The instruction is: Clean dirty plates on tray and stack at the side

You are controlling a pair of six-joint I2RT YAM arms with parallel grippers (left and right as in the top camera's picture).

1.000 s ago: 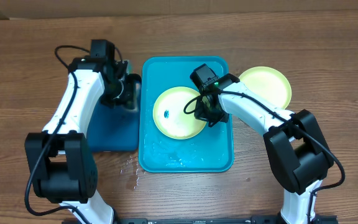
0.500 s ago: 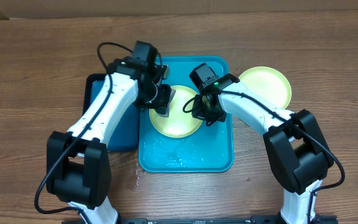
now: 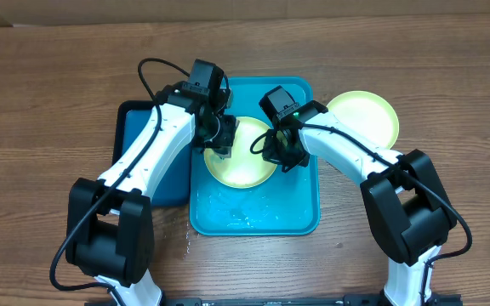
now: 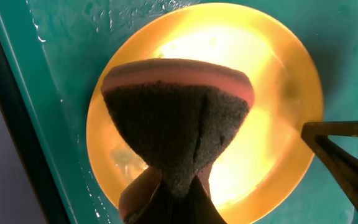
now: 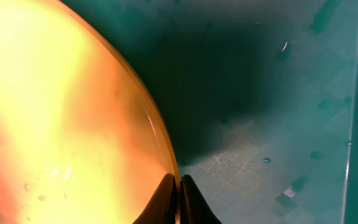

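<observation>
A pale yellow-green dirty plate (image 3: 247,166) lies in the turquoise tray (image 3: 253,212). My left gripper (image 3: 222,138) hangs over the plate's left part. It is shut on a sponge (image 4: 179,118) with a dark scouring face and a pinkish edge, and the sponge hides the plate's (image 4: 278,118) middle. My right gripper (image 3: 281,153) is shut on the right rim of this plate (image 5: 55,93), the two fingers (image 5: 179,186) pinching its edge. A second yellow-green plate (image 3: 364,115) rests on the table to the right of the tray.
A smaller dark-blue tray (image 3: 139,170) sits against the turquoise tray's left side, under my left arm. The tray floor (image 5: 272,124) is wet, with water drops and a small puddle near its front. Wooden table lies all around.
My left arm has swung right from the dark-blue tray to above the plate, carrying the sponge. It now covers the blue smear seen earlier. The right arm has not moved.
</observation>
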